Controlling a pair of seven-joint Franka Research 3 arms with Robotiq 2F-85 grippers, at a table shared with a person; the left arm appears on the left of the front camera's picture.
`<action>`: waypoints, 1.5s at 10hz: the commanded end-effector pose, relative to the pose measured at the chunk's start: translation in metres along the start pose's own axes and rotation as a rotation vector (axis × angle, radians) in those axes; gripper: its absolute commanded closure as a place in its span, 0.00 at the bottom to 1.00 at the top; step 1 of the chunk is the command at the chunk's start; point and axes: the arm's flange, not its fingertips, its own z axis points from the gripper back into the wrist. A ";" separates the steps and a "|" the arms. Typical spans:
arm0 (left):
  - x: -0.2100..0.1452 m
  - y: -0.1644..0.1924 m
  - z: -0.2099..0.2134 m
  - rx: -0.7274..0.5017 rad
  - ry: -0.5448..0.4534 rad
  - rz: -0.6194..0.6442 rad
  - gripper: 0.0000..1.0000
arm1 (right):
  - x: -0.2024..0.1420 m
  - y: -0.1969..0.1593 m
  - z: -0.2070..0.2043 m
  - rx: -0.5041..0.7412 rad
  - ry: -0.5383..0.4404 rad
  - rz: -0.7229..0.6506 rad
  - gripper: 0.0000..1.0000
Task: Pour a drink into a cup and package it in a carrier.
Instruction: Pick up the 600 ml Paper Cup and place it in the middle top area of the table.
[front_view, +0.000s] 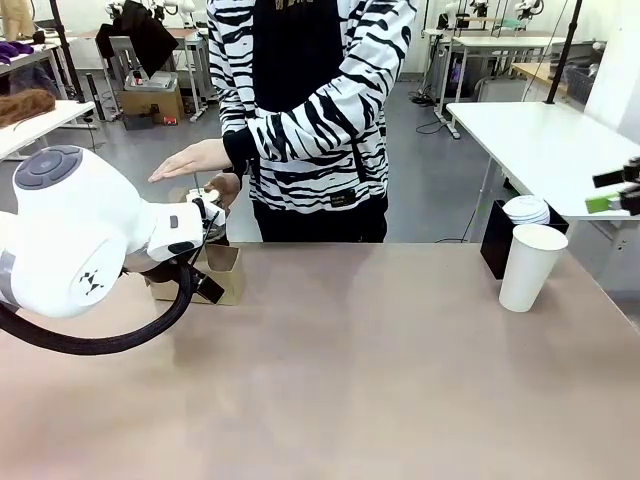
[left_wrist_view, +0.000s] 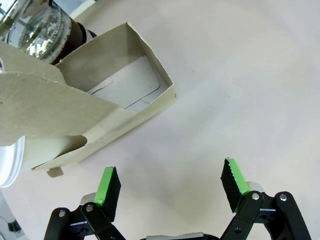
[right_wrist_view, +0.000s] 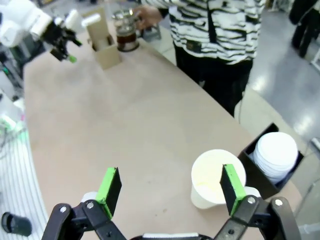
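The brown cardboard carrier (front_view: 222, 270) stands at the table's far left, and its open compartment (left_wrist_view: 125, 82) faces my left wrist camera. My left gripper (left_wrist_view: 170, 175) is open just in front of it and holds nothing; in the front view the left gripper (front_view: 205, 284) sits beside the carrier. Behind the carrier stands the glass carafe (left_wrist_view: 37, 25) with the dark drink (right_wrist_view: 126, 37), a person's hand (front_view: 226, 186) on it. The white paper cup (front_view: 530, 266) is upright at the far right. My right gripper (right_wrist_view: 170, 180) hovers open to the right of the cup (right_wrist_view: 216, 177).
A black box (front_view: 497, 240) holding a stack of white lids (right_wrist_view: 276, 154) stands right behind the cup. The person's other hand (front_view: 190, 160) is held flat above the carafe. A white rounded rim (left_wrist_view: 9, 165) shows beside the carrier. My right gripper (front_view: 608, 190) is at the right edge.
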 end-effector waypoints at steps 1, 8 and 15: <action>0.000 0.001 0.000 -0.002 -0.001 0.002 0.00 | -0.057 -0.051 0.018 0.096 -0.153 -0.015 0.00; 0.000 0.001 0.000 -0.002 -0.001 0.002 0.00 | -0.202 -0.078 -0.039 0.050 -0.420 -0.015 0.00; 0.000 0.001 0.000 -0.002 -0.001 0.002 0.00 | -0.209 -0.070 -0.066 0.046 -0.445 -0.026 0.00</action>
